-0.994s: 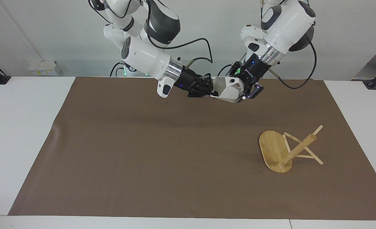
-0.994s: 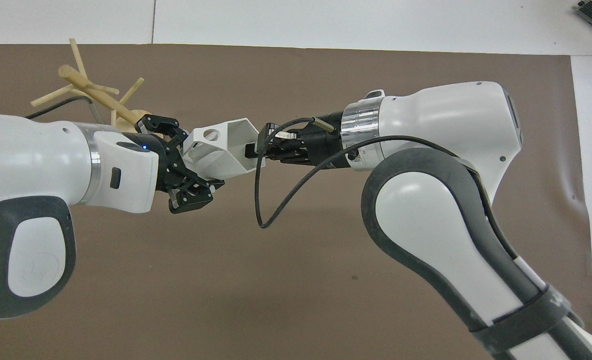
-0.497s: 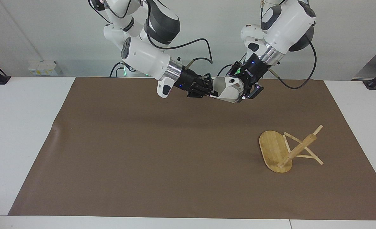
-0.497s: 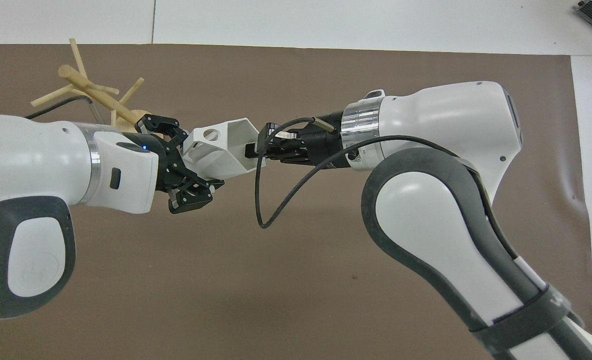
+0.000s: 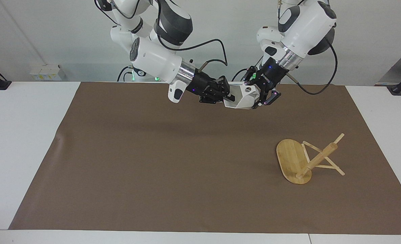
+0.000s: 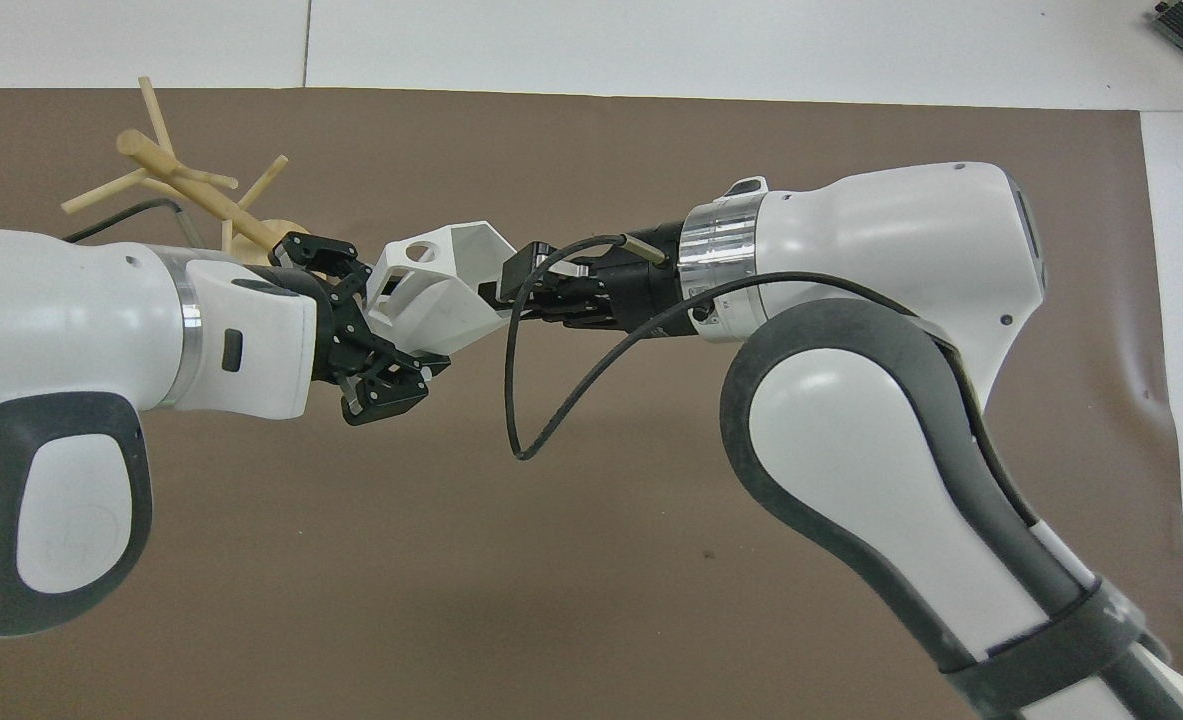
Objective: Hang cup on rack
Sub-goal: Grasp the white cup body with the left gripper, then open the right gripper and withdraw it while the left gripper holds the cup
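Observation:
The white faceted cup (image 5: 241, 96) is held in the air on its side over the brown mat, near the robots' edge of the table. Its handle hole faces up in the overhead view (image 6: 421, 262). My right gripper (image 5: 228, 95) is opening at the cup's rim. My left gripper (image 5: 255, 93) is closed on the cup's bottom end, with a finger (image 6: 383, 385) against each side. The bamboo rack (image 5: 302, 161) lies tipped over on the mat toward the left arm's end. In the overhead view the rack (image 6: 176, 180) is partly hidden by my left arm.
The brown mat (image 5: 153, 152) covers most of the white table (image 5: 17, 135). A black cable (image 6: 541, 400) hangs in a loop from my right wrist. A small white box (image 5: 46, 73) sits off the table by the wall.
My right gripper has turned and risen a little with the cup. The cup has tilted and shifted slightly toward the left gripper. The rack has not moved.

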You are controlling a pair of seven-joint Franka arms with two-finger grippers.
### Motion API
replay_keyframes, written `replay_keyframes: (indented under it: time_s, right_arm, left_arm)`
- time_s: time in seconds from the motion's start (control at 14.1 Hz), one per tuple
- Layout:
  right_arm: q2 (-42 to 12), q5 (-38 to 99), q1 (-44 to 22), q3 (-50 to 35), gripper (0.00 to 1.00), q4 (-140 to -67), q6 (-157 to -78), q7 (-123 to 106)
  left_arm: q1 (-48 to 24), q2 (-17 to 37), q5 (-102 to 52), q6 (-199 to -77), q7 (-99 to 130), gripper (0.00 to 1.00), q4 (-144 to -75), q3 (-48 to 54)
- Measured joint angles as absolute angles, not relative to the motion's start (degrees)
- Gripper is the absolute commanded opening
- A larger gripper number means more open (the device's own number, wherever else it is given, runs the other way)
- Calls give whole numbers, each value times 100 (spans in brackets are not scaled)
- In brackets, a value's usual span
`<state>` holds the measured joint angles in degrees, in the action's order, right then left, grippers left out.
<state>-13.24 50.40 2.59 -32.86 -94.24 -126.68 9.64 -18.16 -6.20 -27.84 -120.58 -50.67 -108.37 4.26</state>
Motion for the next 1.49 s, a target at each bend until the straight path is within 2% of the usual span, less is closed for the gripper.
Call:
replay_keyframes:
  time_s: [0.71,1.21,1.49]
  right_arm:
    - [-1275,4862,264,-3275,100,-9400,-12783,884]
    - [-904,3123,313,-2916,100,-9364,-13045,828]
    - [-633,1896,326,-2437,100,-9381,-12340,829]
  left_arm:
    - [-1812,-620,-2785,-12057,-4459,0,-10894,399]
    - [-1711,-622,-2785,-12065,-3634,0,-11001,359]
    - [-1632,-624,-2579,-12076,-2772,0,-11059,334]
